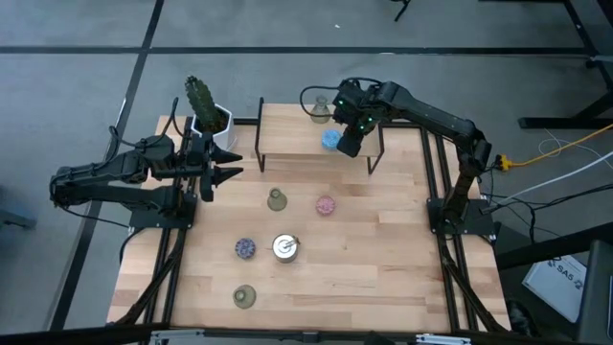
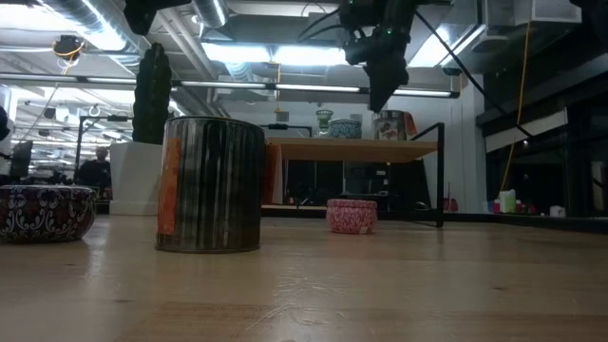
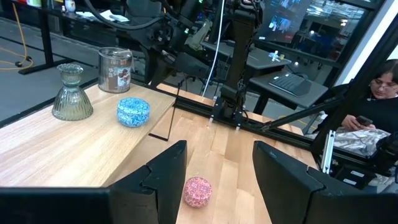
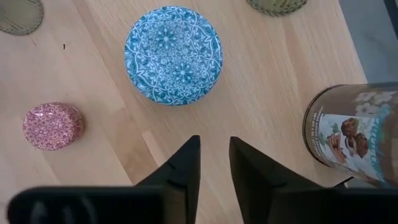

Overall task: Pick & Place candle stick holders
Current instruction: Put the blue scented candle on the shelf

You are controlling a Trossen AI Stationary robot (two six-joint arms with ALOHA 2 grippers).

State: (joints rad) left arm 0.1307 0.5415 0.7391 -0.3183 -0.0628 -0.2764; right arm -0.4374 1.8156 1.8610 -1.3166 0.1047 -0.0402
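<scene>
Blue round holder (image 4: 173,55) — white lace pattern — on shelf (image 4: 280,74).

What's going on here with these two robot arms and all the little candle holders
The right gripper hangs empty above the raised shelf, fingers close together, just beside the blue holder that sits there with a green holder and a shiny cup. The left gripper waits, open and empty, at the table's left edge by the cactus pot. Down on the table remain a pink holder, a dark speckled one, two green ones and a silvery cup.

Pale matt wood table (image 1: 383,249); glossy ribbed silvery cup (image 2: 210,184).
</scene>
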